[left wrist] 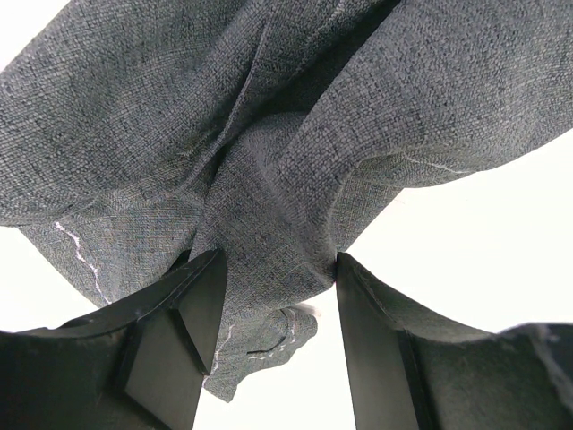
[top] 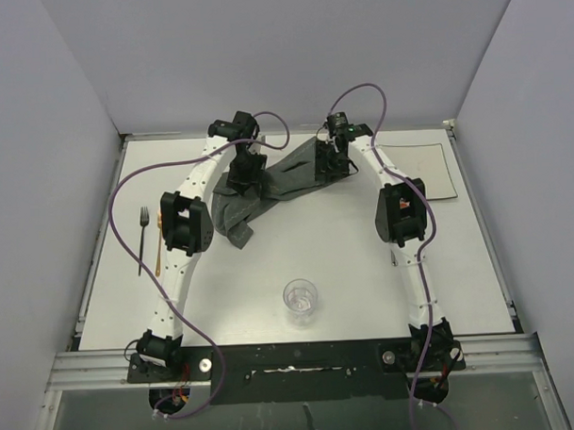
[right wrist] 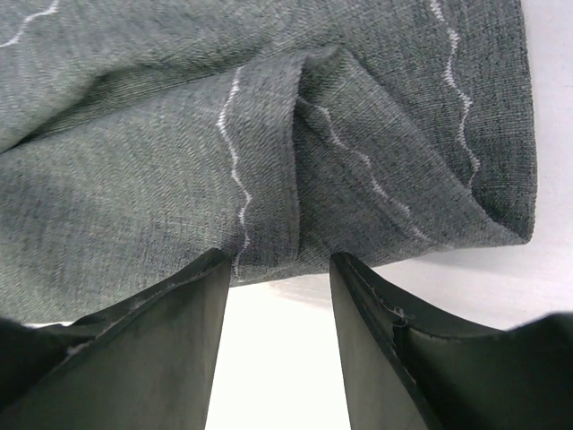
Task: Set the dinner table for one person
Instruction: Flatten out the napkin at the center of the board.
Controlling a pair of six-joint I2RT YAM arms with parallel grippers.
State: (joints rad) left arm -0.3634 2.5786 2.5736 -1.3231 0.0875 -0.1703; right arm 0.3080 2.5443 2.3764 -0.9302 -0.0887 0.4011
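We saw both tools part open at the mat (top: 284,175): left gripper (left wrist: 279,260) on a bunched wad, right gripper (right wrist: 277,258) on a folded edge. The mat lay between them, long axis gripper to gripper, slack lying under the left. The table (top: 298,248) lay just below both, with a bare stretch behind them.

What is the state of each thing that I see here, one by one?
placemat: crumpled, lying on the table
left gripper: part open at a bunched fold of placemat
right gripper: part open at placemat edge
glass: upright, looks empty
fork: lying flat, untouched
plate: lying flat
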